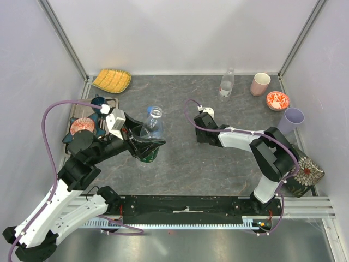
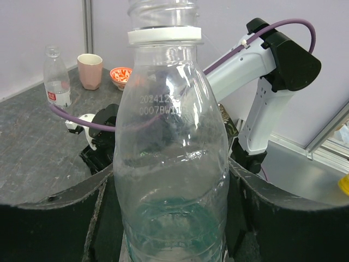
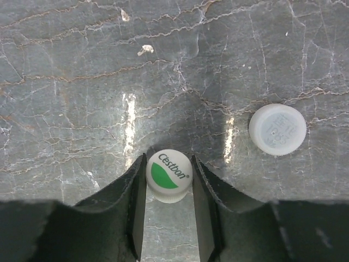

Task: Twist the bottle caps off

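My left gripper (image 1: 146,145) is shut on a clear bottle (image 1: 152,126) with a dark green label, which it holds upright. In the left wrist view the bottle (image 2: 172,147) fills the space between the two black fingers (image 2: 52,218); its neck is open with a white ring and no cap. My right gripper (image 3: 169,183) sits low over the grey table, opening around a white-and-green cap (image 3: 169,174). A plain white cap (image 3: 277,129) lies on the table to its right. Another clear bottle (image 1: 226,84) stands at the back.
A pink cup (image 1: 260,83), a red patterned bowl (image 1: 277,100) and a purple cup (image 1: 293,120) stand at the back right. A yellow dish (image 1: 112,80) lies at the back left. A tray (image 1: 110,101) with a red bowl (image 1: 83,126) is at the left.
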